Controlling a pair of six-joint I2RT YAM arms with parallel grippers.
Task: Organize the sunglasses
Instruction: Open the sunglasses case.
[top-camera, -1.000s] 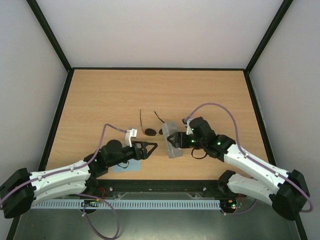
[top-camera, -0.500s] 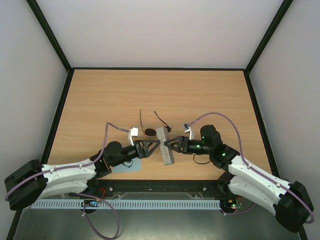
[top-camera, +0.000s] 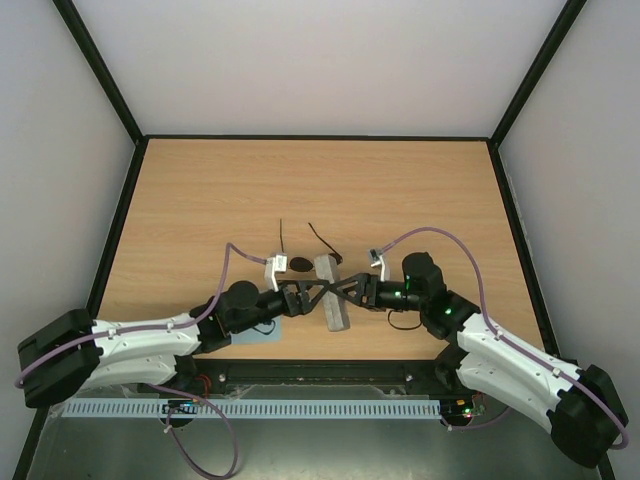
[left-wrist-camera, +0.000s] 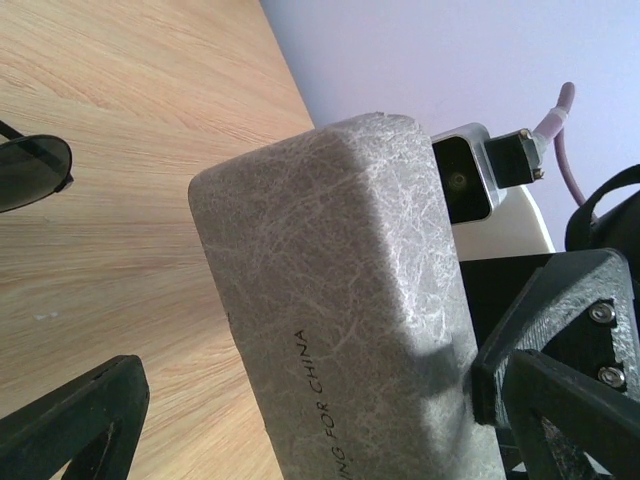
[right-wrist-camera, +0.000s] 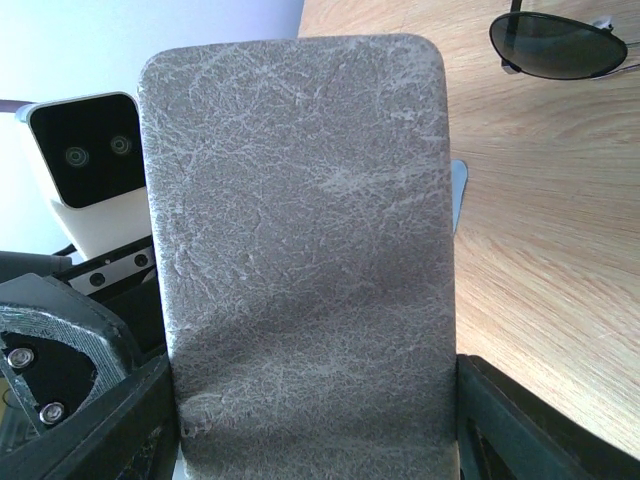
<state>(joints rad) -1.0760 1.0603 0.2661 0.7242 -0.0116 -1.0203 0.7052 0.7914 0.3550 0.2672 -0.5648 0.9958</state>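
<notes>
The sunglasses (top-camera: 299, 263) lie unfolded on the wooden table just behind the grippers. One dark lens of the sunglasses (left-wrist-camera: 30, 172) shows in the left wrist view and one lens (right-wrist-camera: 555, 45) in the right wrist view. The grey oblong case (top-camera: 330, 292) is held up on its edge by my right gripper (top-camera: 343, 291). In the right wrist view the right gripper (right-wrist-camera: 310, 400) is shut on the case (right-wrist-camera: 300, 250), a finger against each long side. My left gripper (top-camera: 310, 293) reaches in from the opposite side. Seen from its own wrist, the left gripper (left-wrist-camera: 310, 400) is open and straddles the case (left-wrist-camera: 340, 300), with its left finger (left-wrist-camera: 75, 425) well clear.
A light blue cloth (top-camera: 262, 338) lies on the table under the left arm, near the front edge; a corner of the cloth (right-wrist-camera: 457, 195) shows behind the case. Black-framed walls surround the table on three sides.
The right gripper has swung the case left and turned it onto its edge. The left gripper has moved right until its open jaws reach around the case.
</notes>
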